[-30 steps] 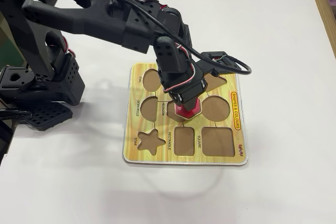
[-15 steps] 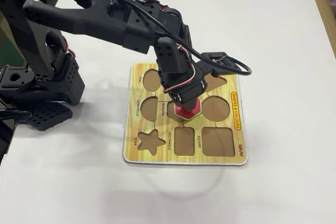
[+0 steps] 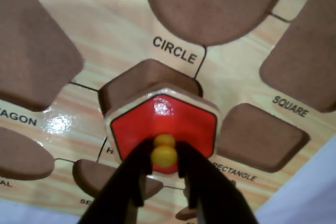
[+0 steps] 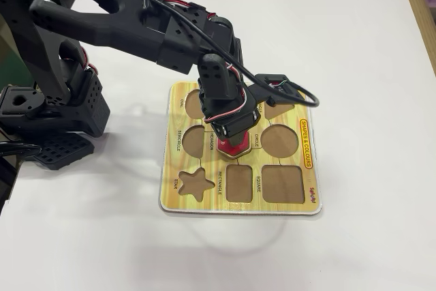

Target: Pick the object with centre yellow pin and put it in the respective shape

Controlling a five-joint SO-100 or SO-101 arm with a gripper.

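Observation:
The object with the centre yellow pin, a flat red hexagon (image 3: 163, 121), hangs just over the brown hexagon cut-out (image 3: 143, 80) of the yellow wood-grain board (image 3: 121, 51). The far part of the recess shows beyond the piece's pale edge. My gripper (image 3: 164, 151) is shut on the yellow knob (image 3: 164, 155), one black finger on each side. In the fixed view the gripper (image 4: 231, 138) points down at the board's middle, and the red piece (image 4: 236, 148) peeks out beneath it. The recess is mostly covered there.
Around the piece lie the board's other brown cut-outs: circle (image 4: 279, 140), square (image 4: 283, 183), rectangle (image 4: 239, 183), star (image 4: 195, 183) and semicircle (image 4: 193, 141). The arm's black base (image 4: 54, 107) stands left of the board on the white table (image 4: 368, 66).
The gripper has carried the red piece a little to the left in the fixed view, from beside the circle cut-out to over the hexagon cut-out.

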